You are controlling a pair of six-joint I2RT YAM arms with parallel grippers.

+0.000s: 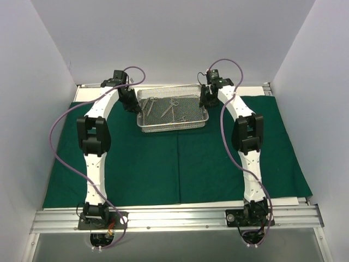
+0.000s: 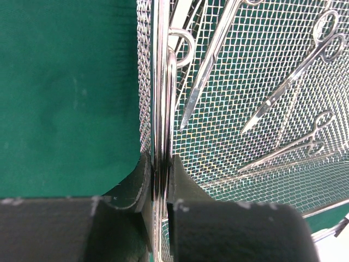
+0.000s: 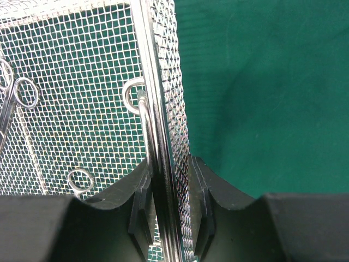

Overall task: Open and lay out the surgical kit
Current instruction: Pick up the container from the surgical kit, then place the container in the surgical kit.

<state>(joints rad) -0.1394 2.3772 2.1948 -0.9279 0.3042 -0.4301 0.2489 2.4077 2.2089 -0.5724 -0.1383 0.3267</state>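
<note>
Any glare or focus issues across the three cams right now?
Top external: even, soft light, faint shadows; instruments in the wire-mesh tray look tiny. Left wrist: bright glare along the tray rim, left gripper dark and soft, scissors sharp. Right wrist: same rim glare, right gripper blurred, mesh crisp.

White walls (image 1: pixel 174 38) on three sides; an aluminium rail (image 1: pixel 180 219) along the near edge.

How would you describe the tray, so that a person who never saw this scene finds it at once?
Look at the big green drape; at its far middle stands a shallow tray. It alone is silver wire mesh, holds thin steel instruments, and the left pincer and right pincer clamp its side walls.
</note>
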